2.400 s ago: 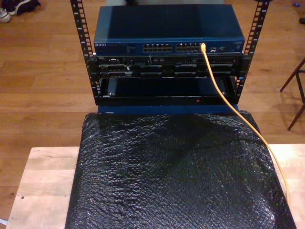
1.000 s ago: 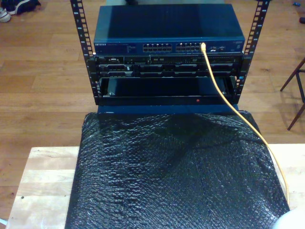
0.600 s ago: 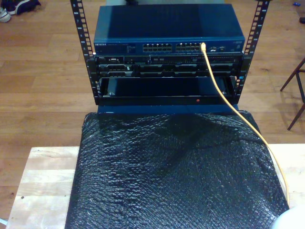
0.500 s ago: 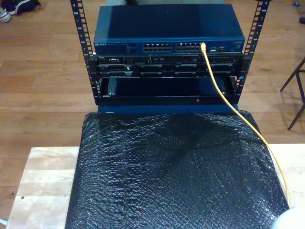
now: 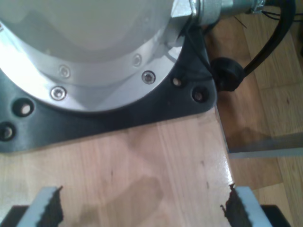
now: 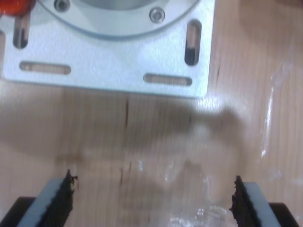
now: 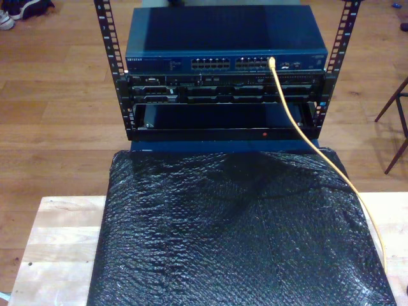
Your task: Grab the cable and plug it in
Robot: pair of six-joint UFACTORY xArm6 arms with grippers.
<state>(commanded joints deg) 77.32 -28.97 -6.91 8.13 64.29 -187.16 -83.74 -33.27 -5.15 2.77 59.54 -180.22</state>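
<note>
Cable (image 7: 294,121): yellow-orange, thin; 1 end is seated in a port near the exterior view's right end of the blue network switch (image 7: 226,38). From there it is draped down across the front of the rack (image 7: 223,95), over the far corner of the black bubble-wrap sheet (image 7: 236,236) at the exterior view's right, then along that sheet's edge toward the near end of the desk (image 7: 60,242).

Switch: mounted at the top of the rack, beyond the desk's far edge, on a wooden floor (image 7: 57,95).

My first tool (image 5: 142,208): fingers are held wide apart, nothing between them; pale desk wood and a black arm-base plate (image 5: 118,111) are seen beneath.

My second tool (image 6: 151,198): fingers are likewise spread, nothing gripped; a silver slotted mounting plate (image 6: 109,71) and clear film on the wood are seen beneath.
</note>
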